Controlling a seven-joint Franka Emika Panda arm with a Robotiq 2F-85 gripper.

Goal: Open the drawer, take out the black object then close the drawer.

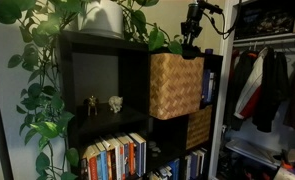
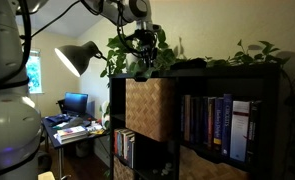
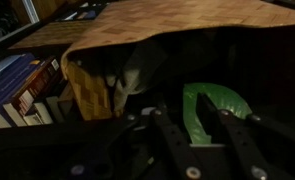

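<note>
The drawer is a light tan woven wicker bin [image 1: 175,85] in the upper cubby of a black shelf, and it also shows in an exterior view [image 2: 150,108]. It sticks out a little from the shelf front. My gripper [image 1: 192,42] hangs just above the shelf top over the bin, among plant leaves [image 2: 142,62]. In the wrist view the fingers [image 3: 187,112] are spread open with nothing held. A green leaf [image 3: 209,105] lies between them and the bin's woven wall [image 3: 157,18] is beyond. The black object is not in view.
Another woven basket [image 1: 199,127] sits in the cubby diagonally below. Trailing plants [image 1: 42,60] cover the shelf top. Small figurines [image 1: 115,102] stand in the neighbouring cubby, with books [image 1: 115,158] below. A lamp [image 2: 79,57] and a desk [image 2: 72,125] stand beside the shelf.
</note>
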